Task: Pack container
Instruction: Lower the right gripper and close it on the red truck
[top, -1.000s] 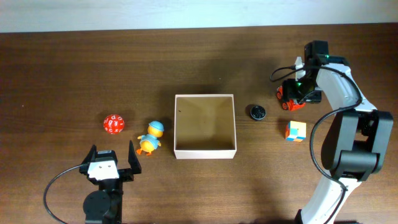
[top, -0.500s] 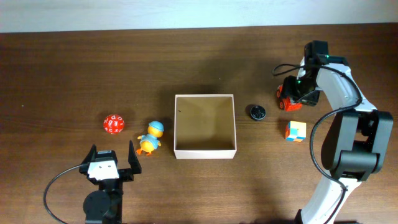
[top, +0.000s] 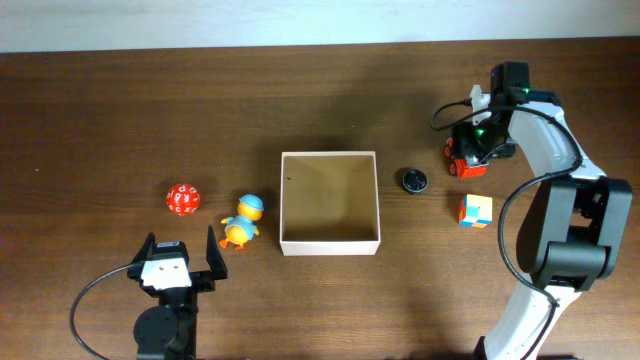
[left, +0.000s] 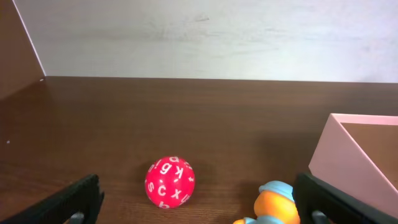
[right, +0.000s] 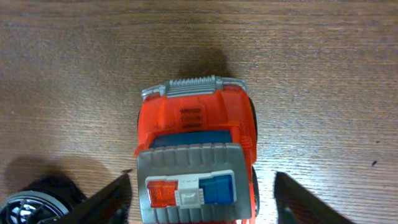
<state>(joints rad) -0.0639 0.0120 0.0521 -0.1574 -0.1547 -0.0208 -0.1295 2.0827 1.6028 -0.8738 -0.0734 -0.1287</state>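
The container (top: 329, 244), a square shallow box with white walls and a tan inside, sits mid-table; its corner shows in the left wrist view (left: 348, 146). My right gripper (top: 472, 152) is open, its fingers either side of a red toy truck (right: 196, 155) with a grey roof and red-blue light bar, also in the overhead view (top: 465, 157). My left gripper (top: 180, 262) is open and empty near the front edge. Ahead of it lie a red letter ball (left: 170, 182) and an orange duck with a blue cap (left: 272, 203), both left of the container.
A small black wheel-like disc (top: 414, 180) lies right of the container; it shows at the lower left of the right wrist view (right: 31, 202). A colourful cube (top: 476, 210) lies at the right. A pale wall (left: 205, 37) runs along the table's far edge.
The right gripper has shifted slightly over the red truck, staying open around it. The left arm and the other toys have not moved.
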